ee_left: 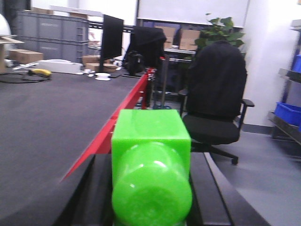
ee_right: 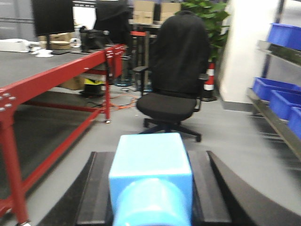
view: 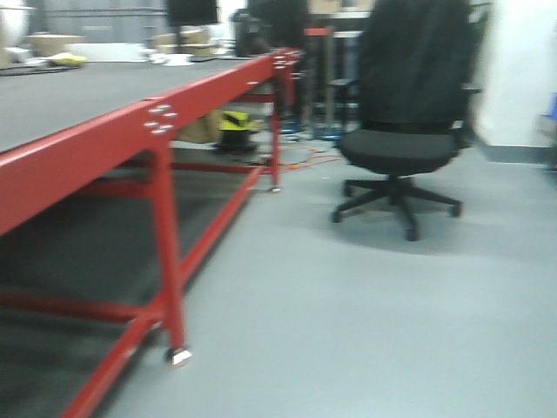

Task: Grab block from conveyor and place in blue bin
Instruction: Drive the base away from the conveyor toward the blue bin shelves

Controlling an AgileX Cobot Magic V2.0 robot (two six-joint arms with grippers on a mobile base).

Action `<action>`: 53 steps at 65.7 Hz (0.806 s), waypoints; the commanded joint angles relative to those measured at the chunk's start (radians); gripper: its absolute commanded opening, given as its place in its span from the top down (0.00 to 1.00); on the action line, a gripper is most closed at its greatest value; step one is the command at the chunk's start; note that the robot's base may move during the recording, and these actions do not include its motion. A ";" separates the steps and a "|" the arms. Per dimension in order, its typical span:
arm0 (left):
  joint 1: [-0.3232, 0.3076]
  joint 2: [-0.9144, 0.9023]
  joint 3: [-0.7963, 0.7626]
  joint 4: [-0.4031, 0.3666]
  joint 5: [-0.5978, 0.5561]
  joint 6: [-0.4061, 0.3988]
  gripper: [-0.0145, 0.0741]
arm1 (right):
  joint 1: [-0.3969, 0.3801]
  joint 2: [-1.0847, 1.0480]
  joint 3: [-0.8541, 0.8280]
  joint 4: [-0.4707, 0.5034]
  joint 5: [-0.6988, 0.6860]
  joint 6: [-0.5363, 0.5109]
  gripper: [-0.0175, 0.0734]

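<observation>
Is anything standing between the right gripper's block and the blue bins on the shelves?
Nothing visible does. The blue bins sit on shelves at right, bare floor before them. The black office chair stands further left, not between them and the light blue block.

grey red-framed conveyor (ee_left: 56, 122), small yellow object (ee_left: 40, 72) at far end

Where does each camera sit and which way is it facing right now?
Front: low beside the conveyor, facing along it toward an office chair; no robot parts.
Left wrist: over the conveyor edge, facing along it; jaws flank a green block.
Right wrist: over the floor, facing chair and blue bins; jaws flank a light blue block.
All three share conveyor and chair.
</observation>
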 commanded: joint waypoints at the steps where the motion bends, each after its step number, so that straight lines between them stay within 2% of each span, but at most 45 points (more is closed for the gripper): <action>1: 0.001 -0.004 0.001 0.007 -0.013 0.003 0.96 | 0.001 -0.003 0.002 -0.010 -0.023 -0.005 0.99; 53: 0.001 -0.004 0.001 0.007 -0.013 0.003 0.96 | 0.001 -0.003 0.002 -0.010 -0.023 -0.005 0.99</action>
